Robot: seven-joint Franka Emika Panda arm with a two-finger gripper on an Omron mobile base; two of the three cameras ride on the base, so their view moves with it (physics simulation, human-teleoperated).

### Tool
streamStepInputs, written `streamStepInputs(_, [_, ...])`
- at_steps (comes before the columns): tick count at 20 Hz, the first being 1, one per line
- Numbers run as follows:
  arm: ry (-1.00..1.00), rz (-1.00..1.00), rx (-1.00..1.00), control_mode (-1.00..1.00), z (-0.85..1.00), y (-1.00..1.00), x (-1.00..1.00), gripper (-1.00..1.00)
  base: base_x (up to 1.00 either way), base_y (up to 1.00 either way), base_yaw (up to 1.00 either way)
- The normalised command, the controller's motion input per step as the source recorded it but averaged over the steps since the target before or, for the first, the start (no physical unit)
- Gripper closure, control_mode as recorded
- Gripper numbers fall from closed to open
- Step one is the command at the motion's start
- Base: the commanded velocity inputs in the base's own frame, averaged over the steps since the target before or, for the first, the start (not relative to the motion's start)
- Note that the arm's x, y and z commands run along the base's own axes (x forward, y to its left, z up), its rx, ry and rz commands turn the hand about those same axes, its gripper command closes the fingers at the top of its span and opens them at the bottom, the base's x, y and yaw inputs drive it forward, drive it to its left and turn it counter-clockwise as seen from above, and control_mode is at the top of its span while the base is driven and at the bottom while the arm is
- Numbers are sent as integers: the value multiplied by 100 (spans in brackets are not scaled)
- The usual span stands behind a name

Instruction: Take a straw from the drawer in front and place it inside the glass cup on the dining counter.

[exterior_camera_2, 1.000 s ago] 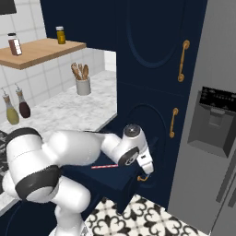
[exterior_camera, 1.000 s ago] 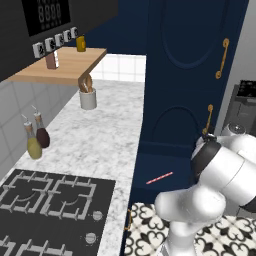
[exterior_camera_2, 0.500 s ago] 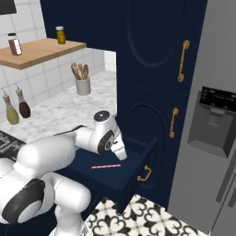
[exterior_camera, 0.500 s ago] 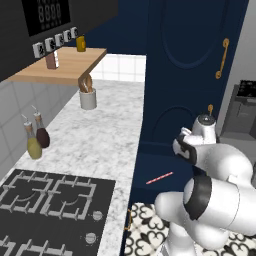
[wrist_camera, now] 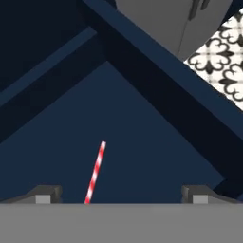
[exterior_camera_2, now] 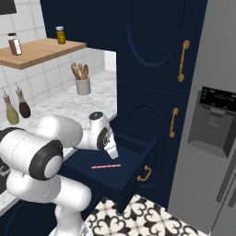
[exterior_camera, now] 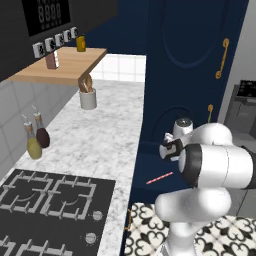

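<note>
A: Compared with half a second ago, the arm has swung again; the tool (exterior_camera_2: 112, 152) now hangs over the open drawer (exterior_camera_2: 131, 173), with the wrist risen above it. Nothing else in the kitchen has shifted, and the base has not driven.

B: And the straw (exterior_camera_2: 105, 166)?

A: It lies flat on the drawer floor, where it lay before. From the right base view the tool sits just above its right end, apart from it. From the left base view the straw (exterior_camera: 159, 178) shows just left of the arm's big elbow.

B: What does the hand camera give?

A: The striped straw (wrist_camera: 95, 173) runs up from the bottom edge, between the two fingertips (wrist_camera: 45, 194) but nearer the left one. The tool (wrist_camera: 118, 195) is spread wide and carries nothing.

B: Anything around it?

A: A white utensil holder (exterior_camera: 88, 99) stands on the marble surface (exterior_camera: 100, 140) beside the hob (exterior_camera: 47, 200), and the patterned floor (wrist_camera: 220, 57) shows past the drawer's edge.
</note>
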Motion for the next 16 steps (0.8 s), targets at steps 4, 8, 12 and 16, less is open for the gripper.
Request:
streamStepInputs(4, [11, -2, 10, -100, -40, 11, 0, -100, 0, 0, 0])
streamStepInputs(8, [2, -4, 7, -100, -39, 1, 0, -100, 0, 0, 0])
streamStepInputs(12, [0, -4, 0, -100, -41, 2, 0, -100, 0, 0, 0])
streamStepInputs(16, [0, -3, 0, -100, -44, 0, 0, -100, 0, 0, 0])
